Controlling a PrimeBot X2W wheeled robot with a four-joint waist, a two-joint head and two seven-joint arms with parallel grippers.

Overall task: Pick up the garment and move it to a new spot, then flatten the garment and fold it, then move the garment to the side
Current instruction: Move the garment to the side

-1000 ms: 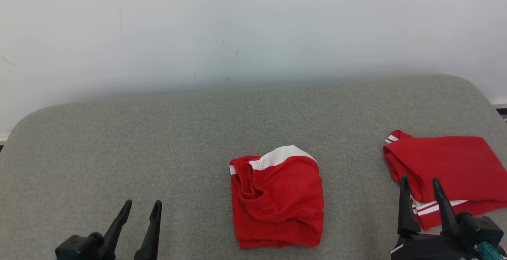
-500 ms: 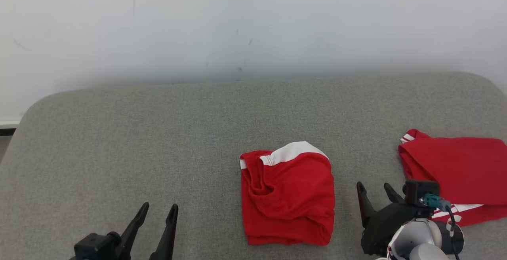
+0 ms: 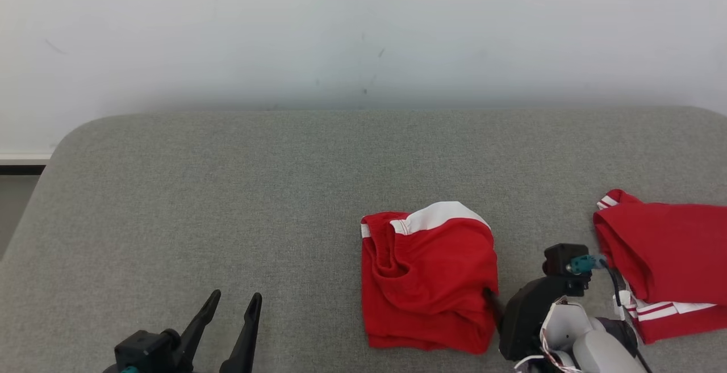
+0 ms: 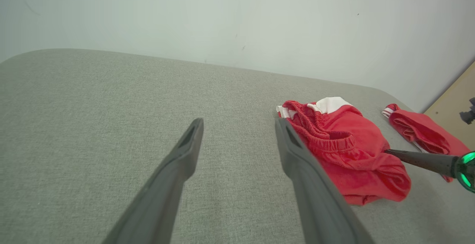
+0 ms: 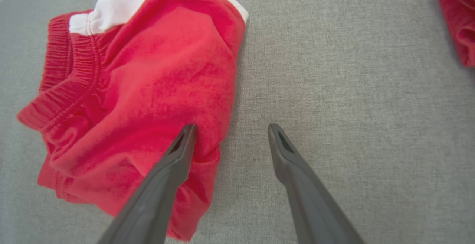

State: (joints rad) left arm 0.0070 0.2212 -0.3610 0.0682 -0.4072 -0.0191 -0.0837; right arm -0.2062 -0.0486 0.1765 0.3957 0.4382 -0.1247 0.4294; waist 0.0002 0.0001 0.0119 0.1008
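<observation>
- Garment (image 3: 429, 282): red shorts with white band and elastic waist; crumpled in a loose heap on grey bench (image 3: 227, 191), right of centre.
- Left pincer (image 3: 235, 296): fingers spread wide, empty; above bare bench, well left of garment.
- Right pincer (image 5: 232, 127): fingers spread wide, astride garment's right edge; one finger over red cloth, other over bare bench; possibly touching cloth, hard to tell.
- Second red garment (image 3: 664, 237): white stripes; far right of bench, apart from first.
</observation>
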